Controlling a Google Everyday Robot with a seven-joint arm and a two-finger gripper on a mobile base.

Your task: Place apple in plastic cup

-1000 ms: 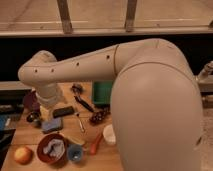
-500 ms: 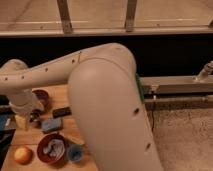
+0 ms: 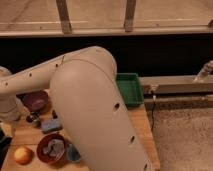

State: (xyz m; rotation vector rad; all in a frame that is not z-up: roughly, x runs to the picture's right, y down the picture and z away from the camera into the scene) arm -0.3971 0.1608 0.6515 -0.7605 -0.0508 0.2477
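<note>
The yellow-orange apple (image 3: 23,155) lies on the wooden table (image 3: 30,135) at the front left. The small blue plastic cup (image 3: 73,153) stands to its right, just past a reddish-brown bowl, and my arm partly covers it. My arm (image 3: 85,100) fills the middle of the view and reaches left. Its wrist (image 3: 7,106) ends at the left edge, above and behind the apple. The gripper itself is partly visible at that edge.
A reddish-brown bowl with a grey-blue cloth (image 3: 51,148) sits between apple and cup. A purple bowl (image 3: 35,100) and a blue block (image 3: 51,125) lie further back. A green tray (image 3: 129,87) is at the back right. The table's right edge borders carpet.
The arm has swung further left and closer to the camera, covering less of the table. The apple, bowl and cup have not moved.
</note>
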